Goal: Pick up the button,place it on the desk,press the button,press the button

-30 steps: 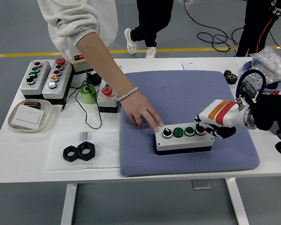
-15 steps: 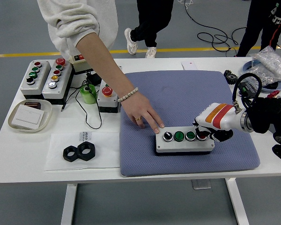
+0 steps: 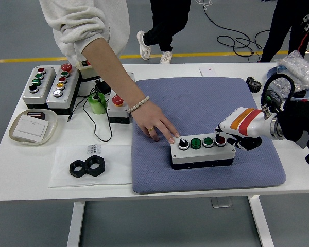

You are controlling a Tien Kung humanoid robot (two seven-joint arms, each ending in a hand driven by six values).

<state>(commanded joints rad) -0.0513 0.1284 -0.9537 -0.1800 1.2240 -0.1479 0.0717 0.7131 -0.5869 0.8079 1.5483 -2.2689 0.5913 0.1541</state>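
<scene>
Four buttons line a grey button box point(image 3: 202, 153) on the blue mat point(image 3: 206, 103), where the robot's right hand point(image 3: 236, 136), fingers curled, empty, touches the red button point(image 3: 221, 140); a person's hand point(image 3: 157, 127) steadies the left end; pressing down likely follows.
</scene>
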